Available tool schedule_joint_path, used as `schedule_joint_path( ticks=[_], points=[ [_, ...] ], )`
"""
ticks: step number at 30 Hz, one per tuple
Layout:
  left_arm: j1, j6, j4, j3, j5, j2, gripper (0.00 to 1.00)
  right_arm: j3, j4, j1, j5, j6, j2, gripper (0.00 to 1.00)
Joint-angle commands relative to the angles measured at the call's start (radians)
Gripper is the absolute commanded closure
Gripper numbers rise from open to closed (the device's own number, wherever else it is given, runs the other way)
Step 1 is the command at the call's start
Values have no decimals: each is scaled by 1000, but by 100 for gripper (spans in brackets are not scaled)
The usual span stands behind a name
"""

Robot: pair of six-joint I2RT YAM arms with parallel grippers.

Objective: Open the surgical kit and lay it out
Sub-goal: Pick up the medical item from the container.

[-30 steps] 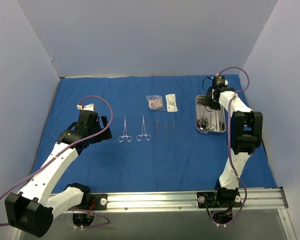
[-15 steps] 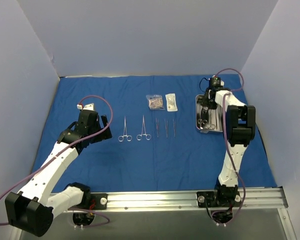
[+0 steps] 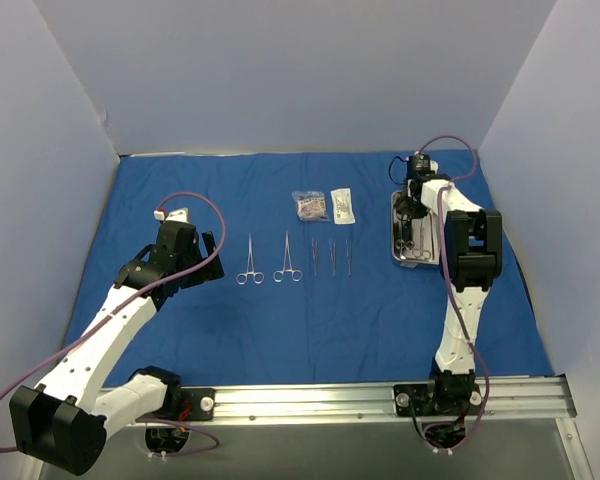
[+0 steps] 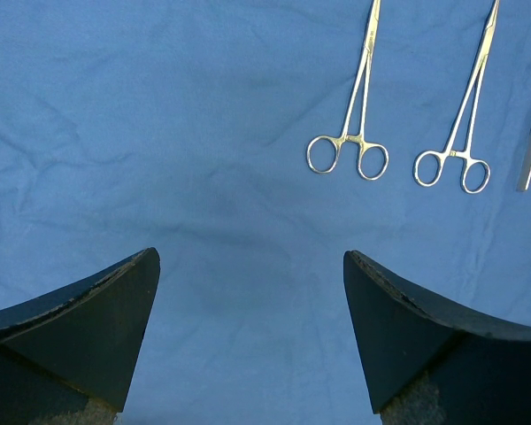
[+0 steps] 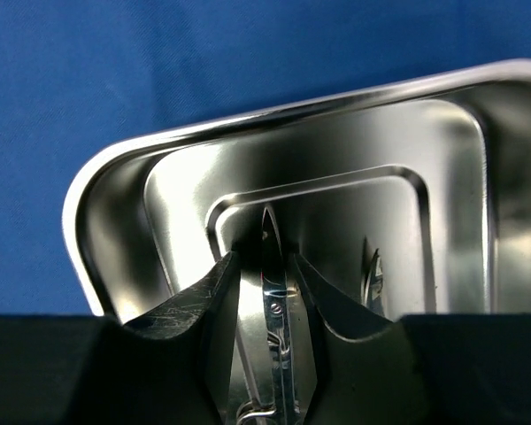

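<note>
The surgical kit's royal-blue cloth (image 3: 280, 320) lies spread flat over the table. On it sit two ring-handled forceps (image 3: 249, 258) (image 3: 287, 257), three tweezers (image 3: 332, 256) and two clear packets (image 3: 309, 206) (image 3: 342, 204). The steel tray (image 3: 395, 225) stands at the right. My right gripper (image 5: 264, 261) reaches down into the tray (image 5: 248, 119), and its fingers straddle steel scissors (image 5: 274, 310) with a thin gap on each side. My left gripper (image 4: 251, 266) hangs wide open over bare cloth, left of the forceps (image 4: 358, 97).
A second instrument (image 5: 374, 270) lies in the tray to the right of the scissors. Grey walls close in the back and both sides. A metal rail (image 3: 380, 400) runs along the near edge.
My right arm has moved slightly left and lower into the tray, and its jaws have narrowed around the scissors. The left arm has not moved.
</note>
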Motion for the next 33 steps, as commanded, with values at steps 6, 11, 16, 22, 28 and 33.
schedule_joint_path(
  ticks=[6,11,16,22,28,33],
  points=[
    [8,11,18,12,4,-10,6,37,-162,12,13,5,65,78],
    [6,11,14,8,-2,-23,6,40,-181,6,16,2,100,82],
    [6,10,9,4,-3,-27,6,52,-164,3,-7,-30,114,100],
    [6,11,7,7,-5,-29,6,62,-137,3,-9,-124,59,100],
    [6,8,15,8,-2,-24,6,33,-89,-2,-12,-167,-41,100],
    [6,7,18,7,3,-21,6,33,-86,-5,-15,-180,-88,100]
  ],
)
